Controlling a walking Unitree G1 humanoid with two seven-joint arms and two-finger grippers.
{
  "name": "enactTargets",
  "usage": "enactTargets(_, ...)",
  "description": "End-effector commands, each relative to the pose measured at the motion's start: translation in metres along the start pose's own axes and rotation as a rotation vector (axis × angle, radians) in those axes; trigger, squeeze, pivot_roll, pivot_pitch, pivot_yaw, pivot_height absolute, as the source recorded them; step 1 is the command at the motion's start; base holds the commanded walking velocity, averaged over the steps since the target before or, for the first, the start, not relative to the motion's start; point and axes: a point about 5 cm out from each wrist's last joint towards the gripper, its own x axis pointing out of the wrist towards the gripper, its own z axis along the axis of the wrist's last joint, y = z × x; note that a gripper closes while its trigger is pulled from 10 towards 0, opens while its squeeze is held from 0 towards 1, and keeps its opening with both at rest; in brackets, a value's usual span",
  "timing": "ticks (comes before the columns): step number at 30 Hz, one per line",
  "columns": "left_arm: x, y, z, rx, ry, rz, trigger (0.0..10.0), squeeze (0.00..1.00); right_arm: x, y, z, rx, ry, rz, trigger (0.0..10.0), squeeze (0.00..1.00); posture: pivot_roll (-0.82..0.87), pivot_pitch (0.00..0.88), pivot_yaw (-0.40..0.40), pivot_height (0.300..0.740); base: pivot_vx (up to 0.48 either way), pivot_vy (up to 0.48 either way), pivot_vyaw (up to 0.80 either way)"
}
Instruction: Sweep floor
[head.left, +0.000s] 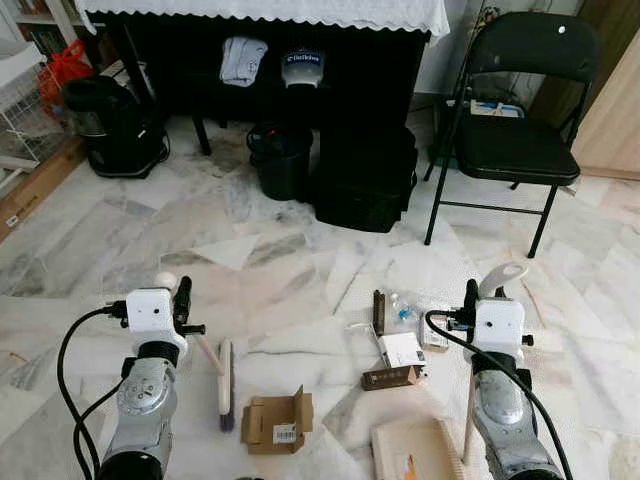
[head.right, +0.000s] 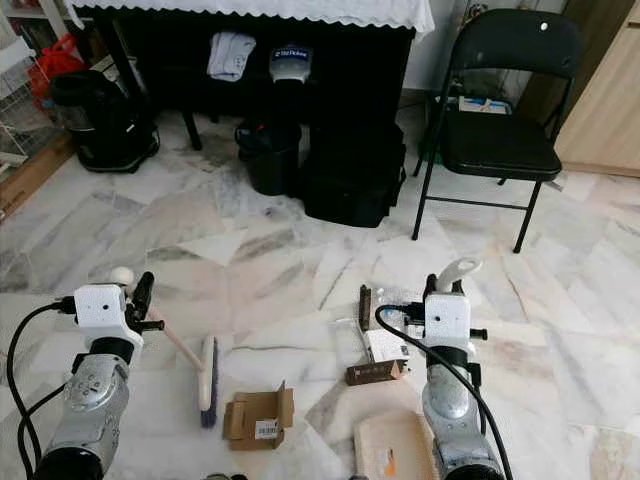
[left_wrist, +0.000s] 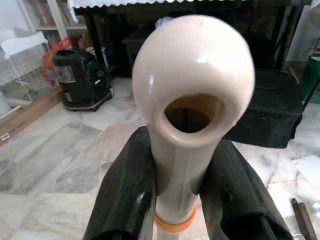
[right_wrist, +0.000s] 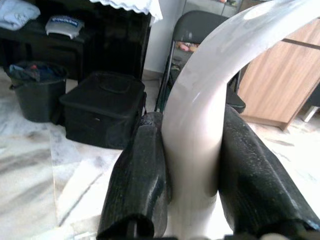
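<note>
Both grippers pinched tools: left gripper (head.left: 180, 300) the brush (head.left: 224, 384), right gripper (head.left: 472, 296) the dustpan (head.left: 415, 449); next we needed to sweep the litter (head.left: 400, 345) beside the dustpan.

Silver arms, white wrists, black cables

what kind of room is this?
Probably a lived-in room of a home, maybe a living room: marble floor, a black folding chair, a vacuum cleaner beside a cloth-draped black cabinet, possibly a piano. Cardboard litter lies on the floor.
</note>
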Motion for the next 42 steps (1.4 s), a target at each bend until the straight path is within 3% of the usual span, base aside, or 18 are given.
enactTargets(1, -0.003, 0.001, -0.004, 0.008, 0.013, -0.005, 10.0, 0.0, 0.002, -0.001, 0.001, -0.009, -0.015, 0.0, 10.0, 0.0, -0.03, 0.126, 0.007, 0.74, 0.0, 0.0, 0.0)
enactTargets(22, -0.002, -0.002, -0.005, -0.009, 0.015, -0.014, 10.0, 0.0, -0.005, 0.003, -0.013, -0.047, 0.023, 0.031, 10.0, 0.0, -0.02, 0.126, 0.01, 0.74, 0.0, 0.0, 0.0)
enactTargets(23, -0.001, -0.003, -0.005, -0.01, 0.016, -0.015, 10.0, 0.0, -0.005, 0.003, -0.013, -0.047, 0.022, 0.032, 10.0, 0.12, -0.03, 0.124, 0.009, 0.74, 0.0, 0.0, 0.0)
enactTargets(24, -0.001, -0.003, -0.005, -0.01, 0.016, -0.015, 10.0, 0.0, -0.004, 0.003, -0.012, -0.048, 0.021, 0.032, 10.0, 0.45, -0.03, 0.124, 0.009, 0.74, 0.0, 0.0, 0.0)
enactTargets(25, -0.001, -0.003, -0.005, -0.011, 0.017, -0.015, 10.0, 0.0, -0.004, 0.003, -0.012, -0.047, 0.019, 0.033, 10.0, 0.64, -0.03, 0.124, 0.009, 0.74, 0.0, 0.0, 0.0)
enactTargets(26, -0.001, -0.003, -0.005, -0.012, 0.017, -0.016, 10.0, 0.0, -0.004, 0.003, -0.012, -0.047, 0.016, 0.033, 10.0, 0.75, -0.03, 0.124, 0.009, 0.74, 0.0, 0.0, 0.0)
enactTargets(29, -0.001, -0.004, -0.006, -0.014, 0.018, -0.016, 10.0, 0.0, -0.001, 0.002, -0.009, -0.049, 0.003, 0.032, 10.0, 0.8, -0.03, 0.123, 0.007, 0.74, 0.0, 0.0, 0.0)
enactTargets(36, -0.001, -0.005, -0.006, -0.017, 0.018, -0.016, 10.0, 0.0, 0.004, -0.001, -0.003, -0.052, -0.024, 0.027, 10.0, 0.75, -0.03, 0.121, 0.005, 0.74, 0.0, 0.0, 0.0)
enactTargets(37, -0.001, -0.005, -0.006, -0.017, 0.019, -0.017, 10.0, 0.0, 0.004, -0.001, -0.003, -0.052, -0.024, 0.028, 10.0, 0.57, -0.03, 0.121, 0.005, 0.74, 0.0, 0.0, 0.0)
enactTargets(38, -0.001, -0.005, -0.006, -0.018, 0.019, -0.018, 10.0, 0.0, 0.004, -0.001, -0.003, -0.053, -0.024, 0.028, 10.0, 0.57, -0.03, 0.121, 0.005, 0.74, 0.0, 0.0, 0.0)
enactTargets(39, -0.001, -0.005, -0.006, -0.018, 0.019, -0.019, 10.0, 0.0, 0.004, -0.001, -0.003, -0.053, -0.024, 0.028, 10.0, 0.0, -0.03, 0.121, 0.005, 0.74, 0.0, 0.0, 0.0)
enactTargets(42, -0.001, -0.007, -0.006, -0.021, 0.021, -0.028, 10.0, 0.0, 0.004, -0.001, -0.004, -0.055, -0.017, 0.03, 10.0, 0.0, -0.03, 0.122, 0.002, 0.74, 0.0, 0.0, 0.0)
